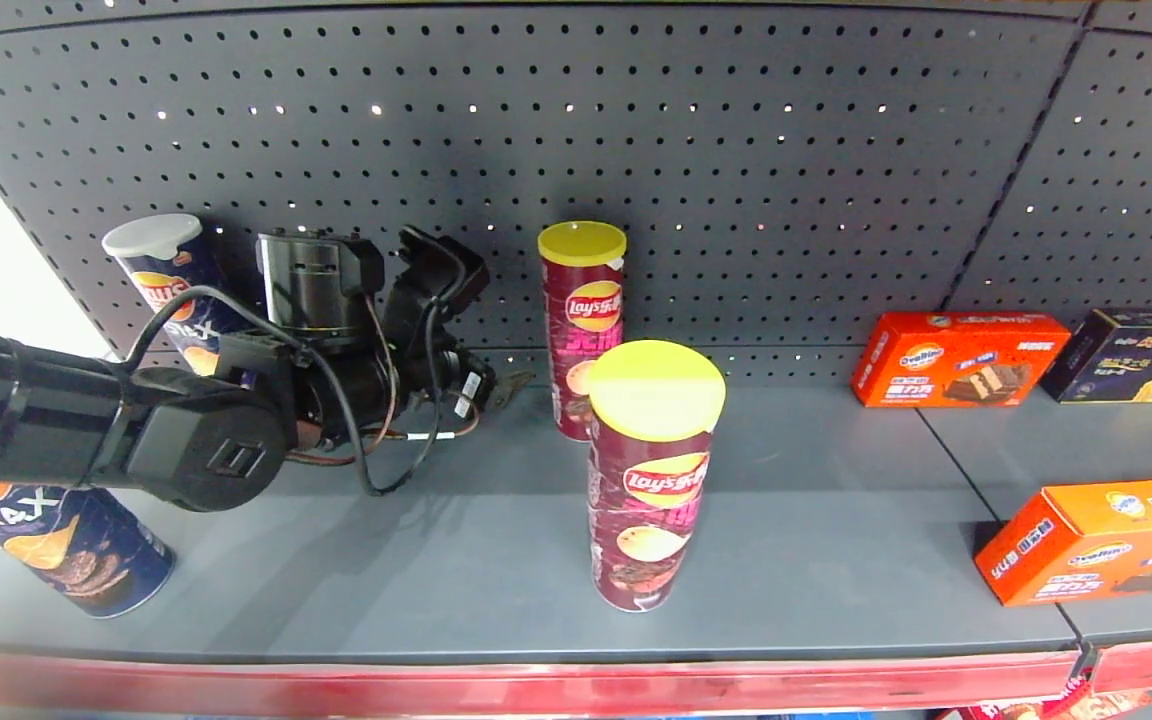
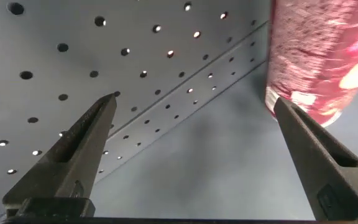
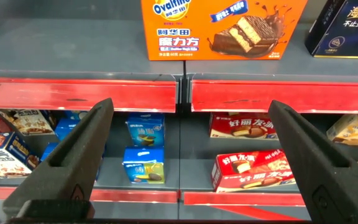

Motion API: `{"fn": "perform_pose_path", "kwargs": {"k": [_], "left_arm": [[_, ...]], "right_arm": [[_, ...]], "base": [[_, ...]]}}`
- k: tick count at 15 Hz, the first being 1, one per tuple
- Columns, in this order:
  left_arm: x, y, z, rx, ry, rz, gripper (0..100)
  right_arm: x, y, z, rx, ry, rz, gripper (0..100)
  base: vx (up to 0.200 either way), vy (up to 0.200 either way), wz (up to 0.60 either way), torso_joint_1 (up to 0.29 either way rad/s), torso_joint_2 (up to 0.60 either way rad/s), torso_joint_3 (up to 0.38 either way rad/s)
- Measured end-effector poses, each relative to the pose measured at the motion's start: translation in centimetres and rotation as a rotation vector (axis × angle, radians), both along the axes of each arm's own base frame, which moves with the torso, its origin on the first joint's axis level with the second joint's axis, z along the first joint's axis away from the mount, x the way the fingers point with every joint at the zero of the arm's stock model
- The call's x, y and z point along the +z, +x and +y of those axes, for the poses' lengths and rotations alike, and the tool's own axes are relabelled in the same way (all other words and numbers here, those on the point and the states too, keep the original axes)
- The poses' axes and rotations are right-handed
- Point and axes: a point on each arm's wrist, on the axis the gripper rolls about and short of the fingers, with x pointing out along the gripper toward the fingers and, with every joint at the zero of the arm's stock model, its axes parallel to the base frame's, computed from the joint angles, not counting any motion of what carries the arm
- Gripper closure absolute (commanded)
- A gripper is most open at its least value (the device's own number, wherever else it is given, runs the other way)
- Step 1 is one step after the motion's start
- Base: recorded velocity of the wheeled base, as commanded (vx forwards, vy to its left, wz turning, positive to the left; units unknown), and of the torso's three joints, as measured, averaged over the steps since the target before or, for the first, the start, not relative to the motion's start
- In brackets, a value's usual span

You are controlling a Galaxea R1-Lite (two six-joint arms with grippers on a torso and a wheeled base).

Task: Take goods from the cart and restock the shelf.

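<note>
we see the left gripper (image 2: 194,99) low over the shelf (image 1: 436,560), close to the pegboard (image 1: 636,120), its two fingers spread wide with only bare shelf and pegboard between them. the rear maroon can (image 1: 581,330) stands upright just beside it, outside the gap, by one fingertip and cut off in the left wrist view. the front maroon can (image 1: 651,480) stands nearer the shelf edge, well apart from the gripper. the right gripper (image 3: 191,104) is likewise spread, facing the red shelf edge (image 3: 79,93) below an orange box (image 3: 225,28). two blue cans (image 1: 171,280) are partly hidden behind the left arm.
</note>
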Motion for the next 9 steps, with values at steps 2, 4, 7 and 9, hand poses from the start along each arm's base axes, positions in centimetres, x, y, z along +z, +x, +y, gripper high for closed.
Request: {"fn": "perform_pose_path", "kwargs": {"k": [2,4,7,9], "left_arm": [[-0.1,0.6,-0.2,0.012,0.001,-0.003,0],[-0.4,1.1,-0.5,0.011,0.003,0.000,0],[-0.9,1.5,-0.8,0.007,0.007,0.012,0],[-1.2,1.8,-1.0,0.005,0.007,0.018,0]], "right_arm": [[0.0,0.0,0.0,0.000,0.000,0.000,0],[0.0,0.0,0.0,0.000,0.000,0.000,0],[0.0,0.0,0.0,-0.001,0.000,0.000,0],[0.0,0.0,0.0,0.000,0.000,0.000,0]], "base": [[0.000,0.000,0.00,0.000,0.00,0.000],[0.000,0.000,0.00,0.000,0.00,0.000],[0.000,0.000,0.00,0.000,0.00,0.000],[0.000,0.000,0.00,0.000,0.00,0.000]]}}
